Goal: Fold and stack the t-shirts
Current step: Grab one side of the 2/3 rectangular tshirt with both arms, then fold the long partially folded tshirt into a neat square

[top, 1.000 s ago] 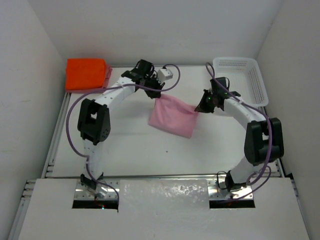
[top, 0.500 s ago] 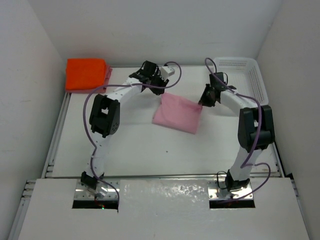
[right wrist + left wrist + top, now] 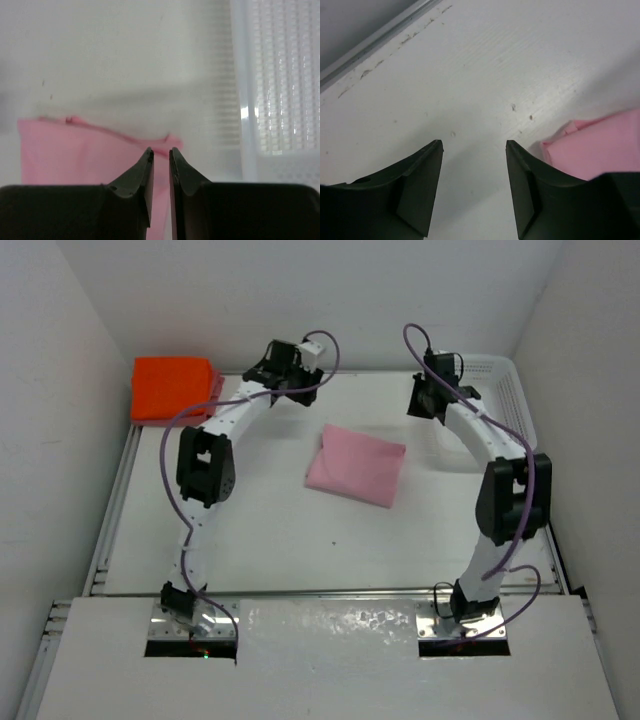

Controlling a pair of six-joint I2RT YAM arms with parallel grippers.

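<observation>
The light pink t-shirt (image 3: 356, 466) lies folded flat in the middle of the table. It also shows in the left wrist view (image 3: 600, 150) and in the right wrist view (image 3: 75, 150). The bright orange t-shirt (image 3: 170, 387) lies folded at the far left corner, with a strip of the dusty rose-red t-shirt (image 3: 215, 389) showing at its right edge. My left gripper (image 3: 288, 383) (image 3: 474, 142) is open and empty above bare table, left of the pink shirt's far corner. My right gripper (image 3: 422, 406) (image 3: 161, 150) is empty, its jaws parted by a narrow gap, above the shirt's far right corner.
A white perforated basket (image 3: 512, 405) (image 3: 280, 75) stands at the far right, close beside my right gripper. A metal rail (image 3: 375, 40) runs along the table's far edge. White walls enclose the table on three sides.
Both grippers let go of the pink shirt's far corners and moved away toward the back. The shirt has dropped flat on the table.
</observation>
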